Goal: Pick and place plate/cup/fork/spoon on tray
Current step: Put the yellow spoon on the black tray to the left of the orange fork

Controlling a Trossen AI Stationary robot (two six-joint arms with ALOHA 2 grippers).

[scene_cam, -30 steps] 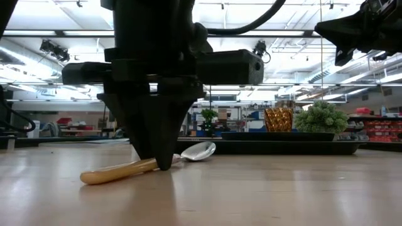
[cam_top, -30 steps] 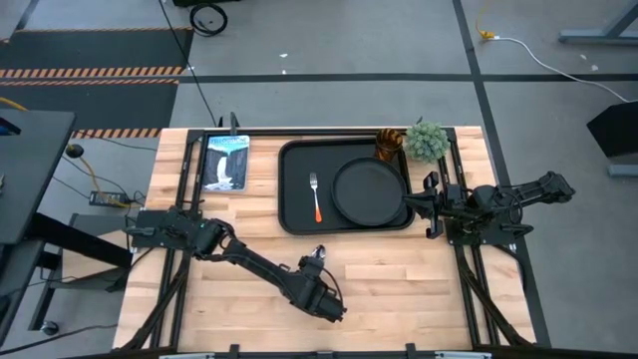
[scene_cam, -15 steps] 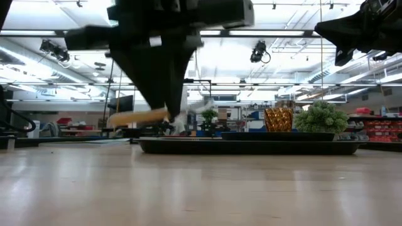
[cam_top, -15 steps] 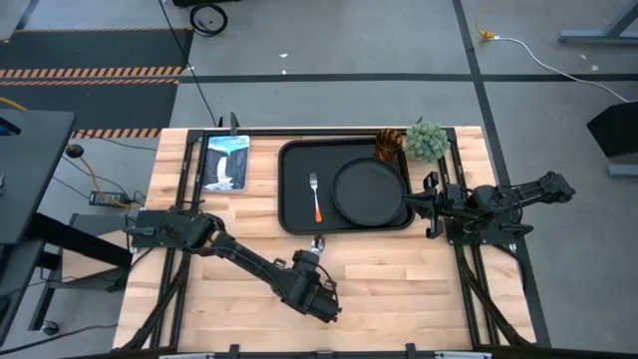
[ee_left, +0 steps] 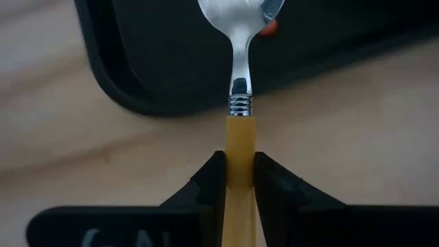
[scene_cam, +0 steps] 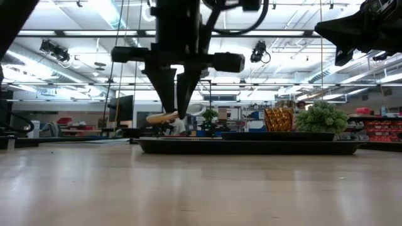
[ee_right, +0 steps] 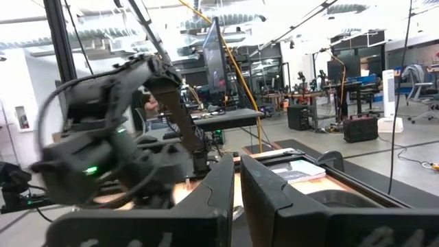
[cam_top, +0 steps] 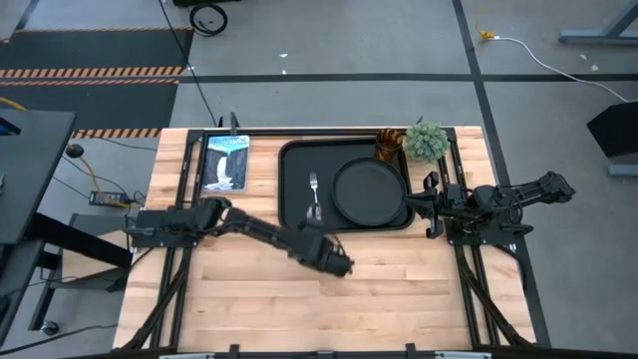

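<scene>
Yellow-handled spoon (ee_left: 240,103) (airborne) clamped in left gripper (ee_left: 239,171) at tray (ee_left: 137,62) edge.

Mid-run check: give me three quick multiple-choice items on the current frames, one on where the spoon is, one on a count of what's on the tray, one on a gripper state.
1. Where is the spoon?
A. flat on the table
B. in the air, its bowl over the tray's near edge
C. on the plate

2. How many task items lie on the tray?
A. one
B. two
C. three

3. The left gripper is:
A. open
B. shut on nothing
C. shut on the spoon's handle

Answers: B, the low view shows it lifted; C, fork, plate and cup; C, the fingers pinch the yellow handle.
</scene>
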